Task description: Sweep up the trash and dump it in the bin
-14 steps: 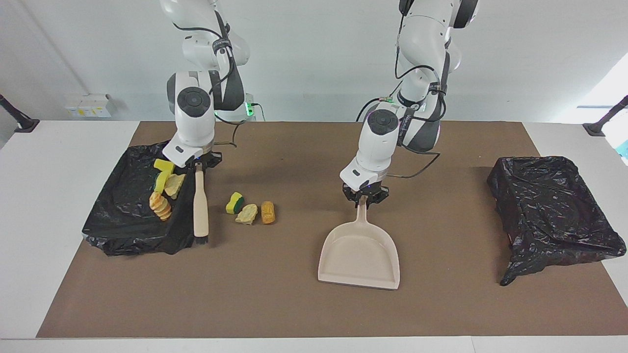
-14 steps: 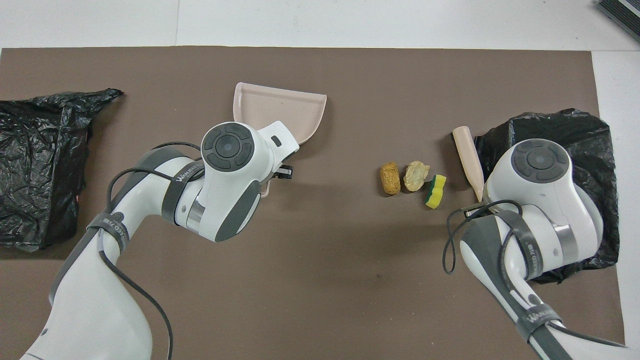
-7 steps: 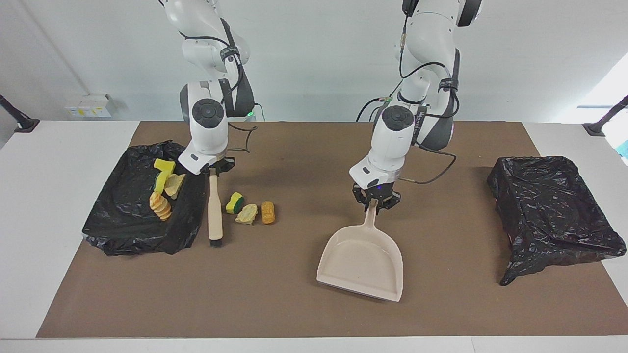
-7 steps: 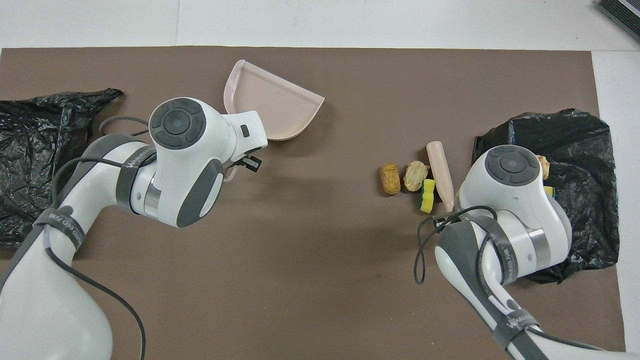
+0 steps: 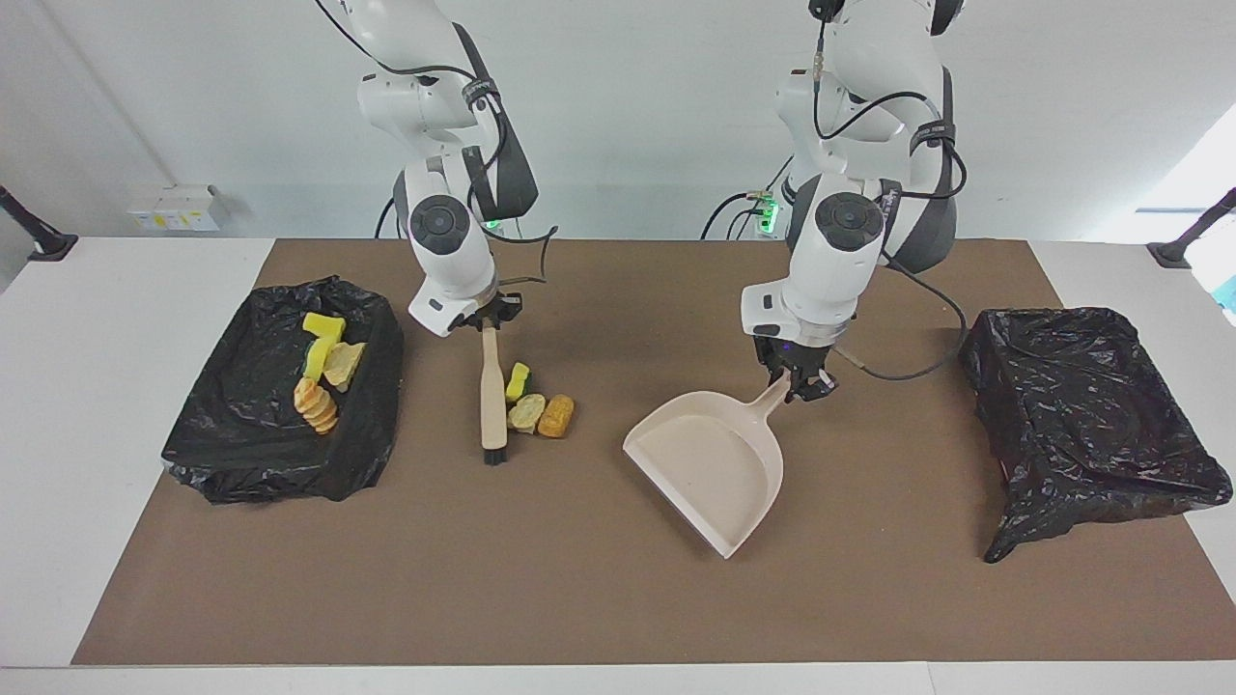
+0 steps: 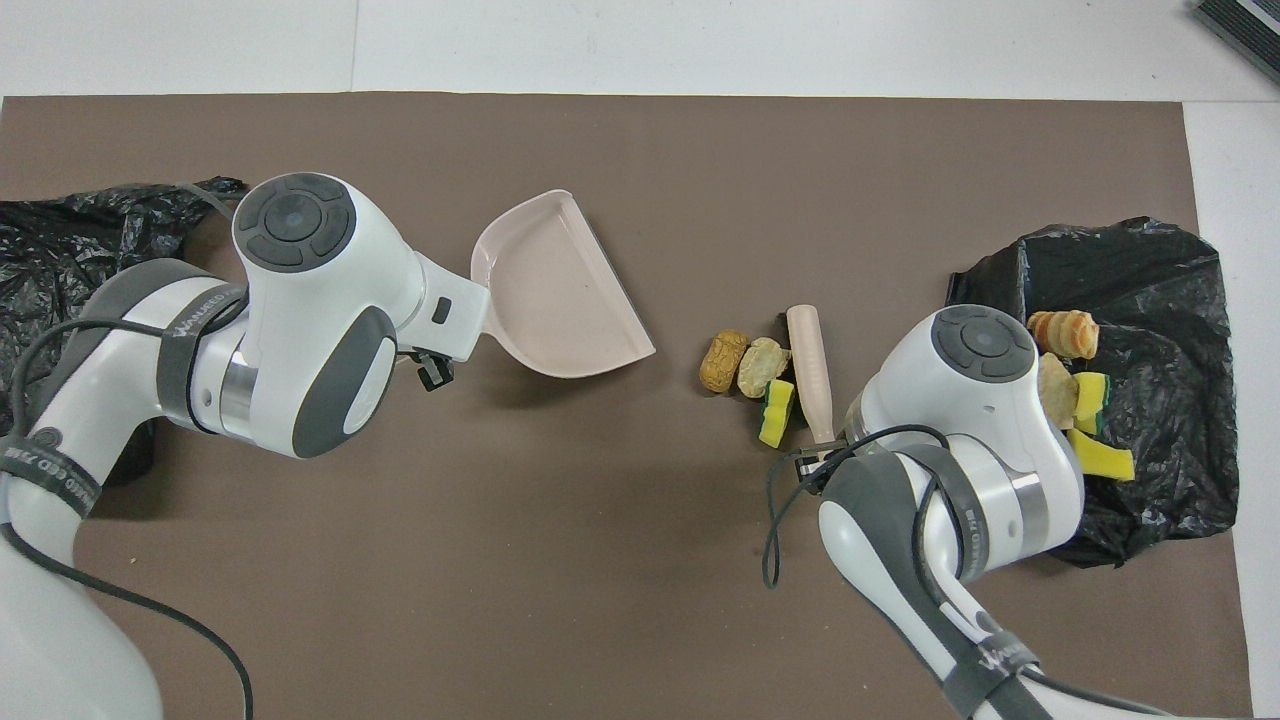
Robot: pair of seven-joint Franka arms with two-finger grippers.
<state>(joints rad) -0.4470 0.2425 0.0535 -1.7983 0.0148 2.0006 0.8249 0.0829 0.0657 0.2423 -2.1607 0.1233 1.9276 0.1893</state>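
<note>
Brown mat (image 5: pixel 579 598) covers white table (image 5: pixel 116 434), seemingly flat.

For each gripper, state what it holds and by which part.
The right gripper holds the brush by the tip of its handle. The left gripper holds the dustpan by its handle.

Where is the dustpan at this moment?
The dustpan lies near the middle of the brown mat, its handle held by the left gripper. Its open mouth faces the three scraps beside the brush.
</note>
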